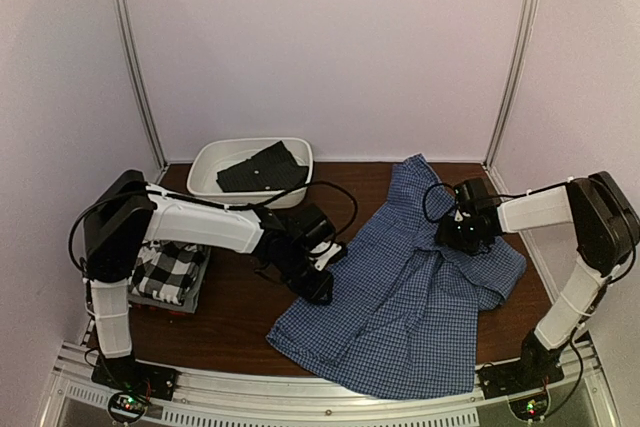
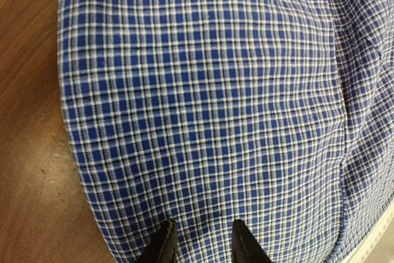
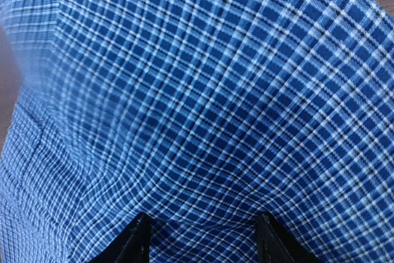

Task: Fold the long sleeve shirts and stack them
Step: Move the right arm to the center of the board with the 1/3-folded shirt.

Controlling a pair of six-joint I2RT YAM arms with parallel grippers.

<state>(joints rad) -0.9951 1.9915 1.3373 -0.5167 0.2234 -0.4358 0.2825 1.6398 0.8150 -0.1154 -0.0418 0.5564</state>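
Your blue-and-white check shirt (image 1: 400, 307) lies opened out on the table (image 1: 240, 312), filling its middle and right, with the hem at the near edge and one sleeve reaching toward the far right. Your left gripper (image 2: 203, 247) is low over the shirt's left border. Its fingers sit a narrow gap apart with flat cloth between them, but I cannot tell whether they actually pinch it. Your right gripper (image 3: 203, 241) is down on the shirt's right side, its fingers spread wide with cloth bulging up between them. The black-and-white plaid shirt (image 1: 168, 269) rests folded at the near left, under your left arm. At the far left, a white basin (image 1: 205, 162) holds a dark garment (image 1: 262, 169).
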